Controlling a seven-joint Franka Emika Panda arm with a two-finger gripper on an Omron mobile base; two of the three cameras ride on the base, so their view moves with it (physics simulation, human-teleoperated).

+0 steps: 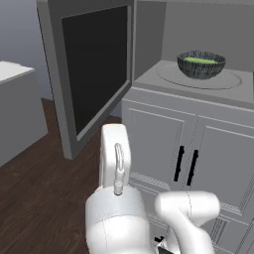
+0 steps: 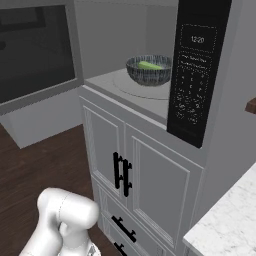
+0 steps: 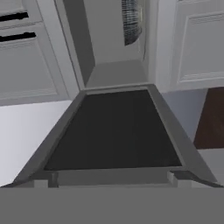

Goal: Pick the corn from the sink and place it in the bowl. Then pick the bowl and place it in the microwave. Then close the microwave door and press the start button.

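Sitting in 1 bowl (image 1: 201, 64): 1 corn (image 1: 199, 60), microwave door (image 1: 94, 64) open.

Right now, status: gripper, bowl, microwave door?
Gripper open. Bowl with corn sits on microwave turntable. Microwave door wide open, not yet closed. Nothing seen blocking its swing.

Grey cabinet doors (image 1: 193, 149) with paired black vertical handles (image 1: 185, 165) stand on a dark wood floor (image 1: 34, 188). A drawer with a black bar handle (image 2: 123, 229) sits below them. A white marble surface (image 2: 230, 220) shows at the right base view's lower right corner.
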